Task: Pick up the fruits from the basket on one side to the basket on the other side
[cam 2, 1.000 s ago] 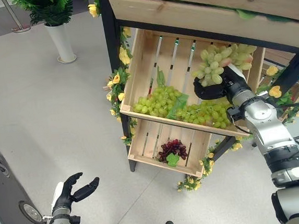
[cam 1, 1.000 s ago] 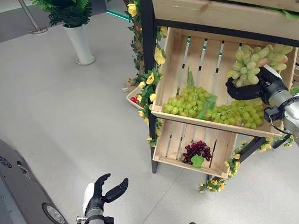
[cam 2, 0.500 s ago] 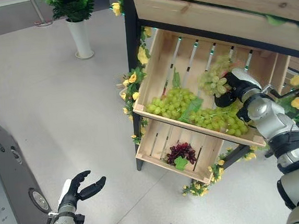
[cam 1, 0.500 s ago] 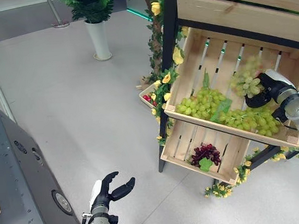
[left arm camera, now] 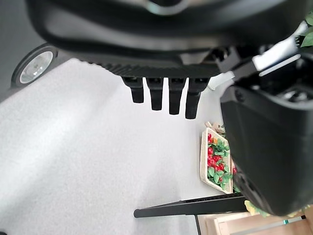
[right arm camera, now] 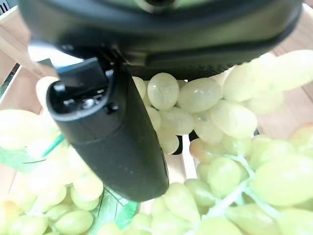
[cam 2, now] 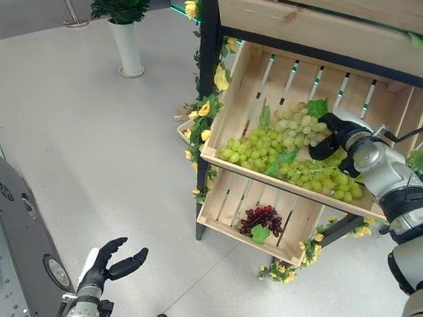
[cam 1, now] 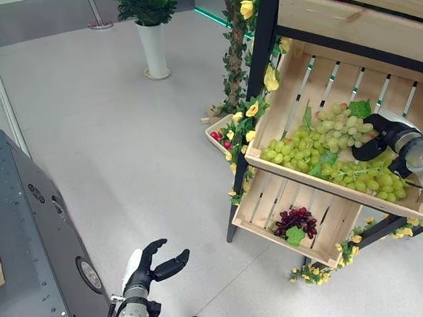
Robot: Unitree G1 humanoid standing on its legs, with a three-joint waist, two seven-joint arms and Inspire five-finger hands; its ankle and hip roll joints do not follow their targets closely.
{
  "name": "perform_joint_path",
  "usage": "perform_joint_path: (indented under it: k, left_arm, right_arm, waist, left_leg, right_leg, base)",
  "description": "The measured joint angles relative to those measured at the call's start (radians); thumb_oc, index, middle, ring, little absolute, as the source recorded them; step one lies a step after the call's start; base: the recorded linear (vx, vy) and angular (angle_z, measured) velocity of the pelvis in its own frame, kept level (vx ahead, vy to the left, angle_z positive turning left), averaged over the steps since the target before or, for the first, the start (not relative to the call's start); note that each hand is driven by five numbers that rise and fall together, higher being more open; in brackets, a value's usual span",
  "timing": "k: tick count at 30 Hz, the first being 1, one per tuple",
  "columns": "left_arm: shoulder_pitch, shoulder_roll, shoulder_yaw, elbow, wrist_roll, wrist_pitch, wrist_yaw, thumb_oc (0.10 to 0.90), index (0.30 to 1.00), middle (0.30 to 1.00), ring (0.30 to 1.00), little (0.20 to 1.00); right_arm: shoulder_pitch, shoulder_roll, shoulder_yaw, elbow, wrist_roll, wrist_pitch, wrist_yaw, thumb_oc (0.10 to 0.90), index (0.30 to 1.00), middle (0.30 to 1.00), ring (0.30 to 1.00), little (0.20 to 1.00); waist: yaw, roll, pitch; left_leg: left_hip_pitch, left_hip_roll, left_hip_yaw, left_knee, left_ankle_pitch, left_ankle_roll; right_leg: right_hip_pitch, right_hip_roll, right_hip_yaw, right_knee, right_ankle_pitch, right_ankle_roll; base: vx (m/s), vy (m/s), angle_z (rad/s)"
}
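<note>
Eye views: right hand [cam 2: 330, 139] grips a green grape bunch [cam 2: 295, 124], low over the grape pile in the slatted crate [cam 1: 316, 82]; no receiving basket seen.
Left wrist: left hand [cam 1: 152, 263] idle, fingers [left arm camera: 161, 95] spread, holding nothing.
Right wrist: thumb curled round grapes [right arm camera: 195, 103]; transfer judged nearly done.

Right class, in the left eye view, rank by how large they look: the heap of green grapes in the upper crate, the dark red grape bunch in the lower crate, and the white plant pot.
1. Heap of green grapes, clearly largest.
2. White plant pot.
3. Dark red grape bunch.
The pot stands farther from the camera, so its lead over the bunch is unsure.
</note>
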Motion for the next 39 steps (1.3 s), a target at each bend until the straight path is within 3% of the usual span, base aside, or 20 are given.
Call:
perform_joint_path:
  k: [8,14,20,27,33,36,39]
  left_arm:
    - [-0.003,0.004,-0.006,-0.024,-0.002,0.0,0.0,0.8,0.9,0.9,0.9,0.9]
    - [-0.006,0.03,-0.005,-0.078,-0.005,-0.004,0.003,0.8,0.9,0.9,0.9,0.9]
    - [-0.007,0.037,0.005,-0.093,-0.006,-0.004,0.013,0.8,0.9,0.9,0.9,0.9]
    - [-0.013,0.035,0.037,-0.117,-0.005,-0.004,0.012,0.8,0.9,0.9,0.9,0.9]
    - [-0.015,0.032,0.062,-0.115,-0.004,-0.004,0.012,0.8,0.9,0.9,0.9,0.9]
    - [-0.015,0.02,0.068,-0.115,-0.002,-0.005,0.012,0.8,0.9,0.9,0.9,0.9]
    - [-0.016,0.001,0.07,-0.111,0.008,-0.007,0.014,0.8,0.9,0.9,0.9,0.9]
  right_arm:
    - [-0.008,0.0,0.0,-0.013,-0.049,0.027,-0.001,0.8,0.9,0.9,0.9,0.9]
    - [-0.008,-0.01,0.005,-0.141,-0.161,0.127,-0.03,0.8,0.9,0.9,0.9,0.9]
    - [0.032,-0.033,-0.011,-0.322,-0.244,0.177,-0.097,0.8,0.9,0.9,0.9,0.9]
    - [0.233,-0.038,-0.204,-0.594,-0.248,0.237,-0.11,0.8,0.9,0.9,0.9,0.9]
    - [0.3,-0.042,-0.28,-0.711,-0.172,0.243,-0.119,0.8,0.9,0.9,0.9,0.9]
    - [0.339,-0.037,-0.319,-0.787,0.033,0.226,-0.128,0.8,0.9,0.9,0.9,0.9]
    - [0.348,0.042,-0.318,-0.81,0.206,0.17,-0.124,0.8,0.9,0.9,0.9,0.9]
  waist:
    - [-0.002,-0.001,0.0]
    - [-0.019,-0.001,0.0]
    - [-0.057,0.0,0.0]
    - [-0.087,0.005,0.011]
    - [-0.114,0.004,0.022]
    - [-0.126,0.005,0.023]
    - [-0.132,0.005,0.023]
  left_leg:
    - [0.001,-0.004,0.0,0.0,-0.001,0.003]
    - [0.0,-0.005,0.002,0.0,-0.001,0.003]
    - [0.0,-0.007,0.011,0.0,-0.004,0.007]
    - [0.001,-0.011,0.03,0.0,-0.008,0.012]
    - [0.003,-0.014,0.057,0.0,-0.012,0.017]
    - [0.005,-0.014,0.06,0.0,-0.015,0.018]
    - [0.007,-0.014,0.06,0.0,-0.015,0.018]
  right_leg:
    - [0.0,-0.003,0.001,0.0,0.0,0.002]
    - [-0.003,-0.003,0.004,0.004,0.001,0.003]
    - [-0.011,-0.004,0.021,0.004,0.003,0.005]
    - [-0.017,-0.008,0.033,0.004,0.004,0.007]
    - [-0.03,-0.01,0.057,0.005,0.007,0.011]
    - [-0.03,-0.009,0.06,0.005,0.007,0.012]
    - [-0.029,-0.009,0.061,0.005,0.007,0.011]
  base:
    - [-0.01,0.006,0.0]
    - [-0.03,0.027,-0.01]
    - [-0.03,0.046,-0.08]
    - [-0.03,0.039,-0.05]
    - [-0.02,0.023,-0.12]
    - [-0.01,0.005,-0.03]
    - [0.0,0.0,0.0]
